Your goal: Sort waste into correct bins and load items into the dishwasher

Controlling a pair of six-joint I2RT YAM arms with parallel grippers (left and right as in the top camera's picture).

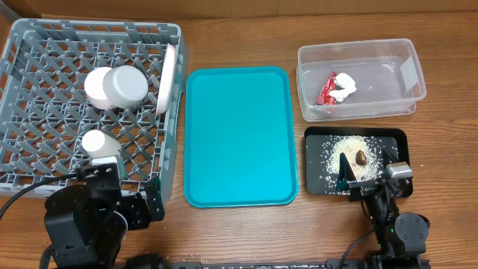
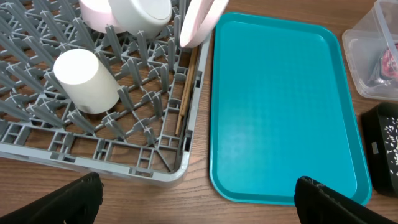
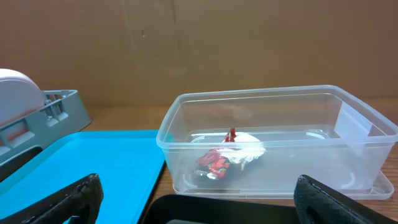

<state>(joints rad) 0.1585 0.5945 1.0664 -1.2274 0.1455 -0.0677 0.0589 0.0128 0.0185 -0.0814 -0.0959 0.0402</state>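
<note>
The grey dish rack at the left holds a white bowl, a plate on edge, a small cup and chopsticks along its right wall. The red wrapper with a white paper wad lies in the clear tub; it also shows in the right wrist view. Rice grains and a dark lump lie in the black tray. My left gripper is open and empty at the rack's near right corner. My right gripper is open and empty over the black tray's near edge.
A large teal serving tray lies bare between the rack and the two bins. The wooden table runs along the front, where both arm bases sit. A brown cardboard wall stands behind the tub.
</note>
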